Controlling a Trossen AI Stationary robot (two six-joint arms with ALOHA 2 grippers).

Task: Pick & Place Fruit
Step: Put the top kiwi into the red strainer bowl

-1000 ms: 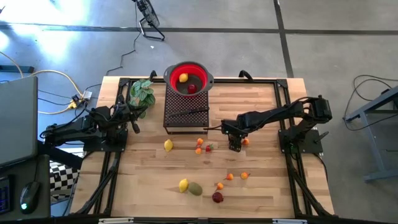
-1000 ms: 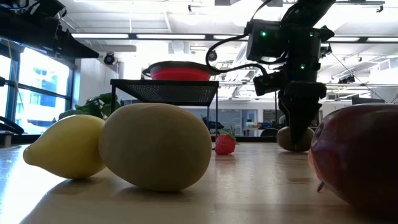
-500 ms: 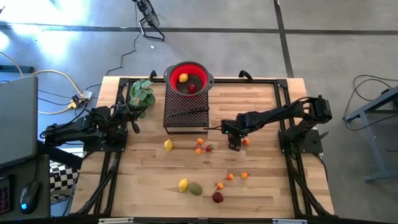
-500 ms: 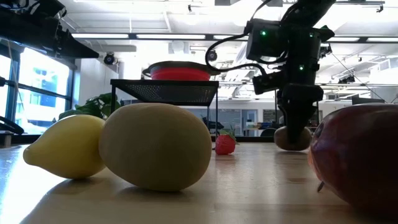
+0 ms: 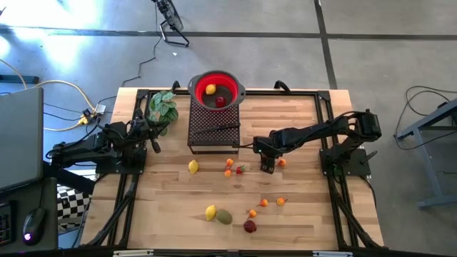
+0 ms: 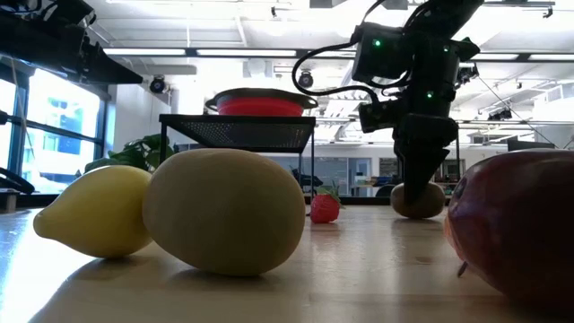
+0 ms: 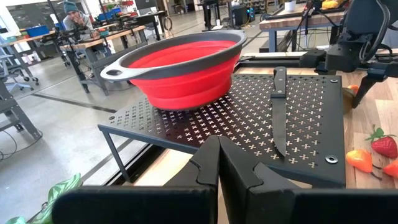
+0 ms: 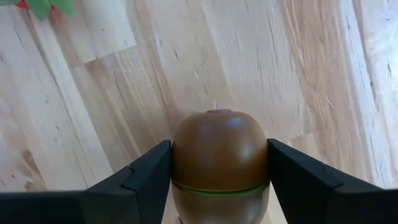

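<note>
Right wrist view shows the right gripper down over the brown kiwi, fingers flanking it at either side, apparently touching. The kiwi sits on the table right of centre. Judged step: securing the grasp. Next comes a firm squeeze, a lift, then carrying it to the red bowl near the far edge. The left gripper waits shut by the left edge.

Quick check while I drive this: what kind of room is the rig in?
Probably a robotics lab or workshop: bare concrete floor, rows of workbenches with a person seated at one, and open ceiling strip lights over the wooden table.
</note>
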